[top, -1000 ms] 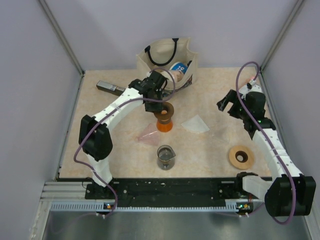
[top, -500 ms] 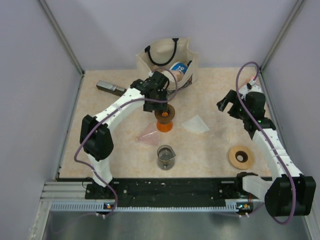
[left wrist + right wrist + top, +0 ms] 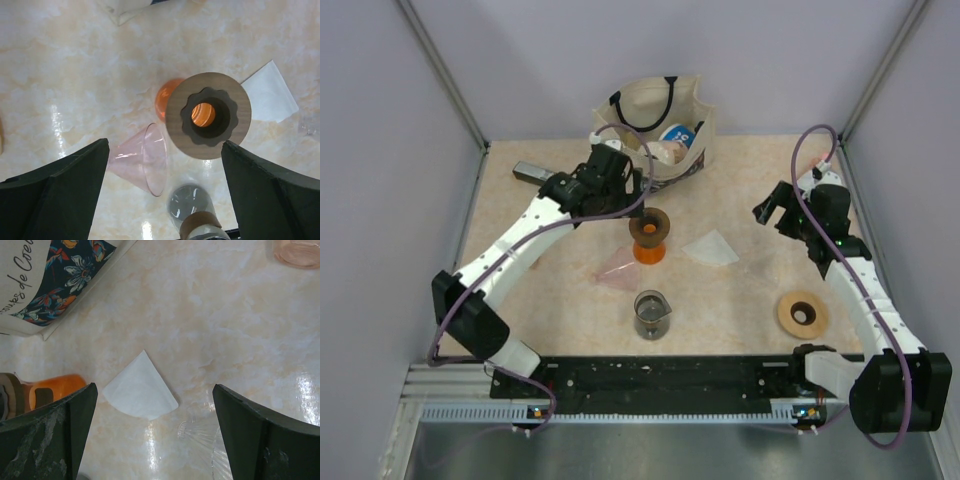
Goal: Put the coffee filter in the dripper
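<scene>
The coffee filter (image 3: 711, 248) is a flat white paper fan on the table, right of centre. My right gripper (image 3: 768, 212) hovers open above it, and the right wrist view frames the filter (image 3: 141, 388) between the two fingers of the gripper (image 3: 154, 388). The dripper (image 3: 617, 270), a translucent pinkish cone, lies on its side left of centre. My left gripper (image 3: 625, 190) is raised behind it, open and empty. In the left wrist view the dripper (image 3: 142, 160) lies below the gripper (image 3: 165, 147), nearer the left finger.
An orange vessel with a brown ring on top (image 3: 648, 235) stands between dripper and filter. A glass beaker (image 3: 652, 315) is in front of it. A tan ring (image 3: 802, 313) lies front right, a cloth bag (image 3: 655, 125) and a dark device (image 3: 540, 175) at the back. A clear ribbed glass piece (image 3: 215, 440) lies by the filter.
My left gripper opened, let go of the brown ring on the orange vessel, and drew back and up to the rear left. The right arm has not moved.
</scene>
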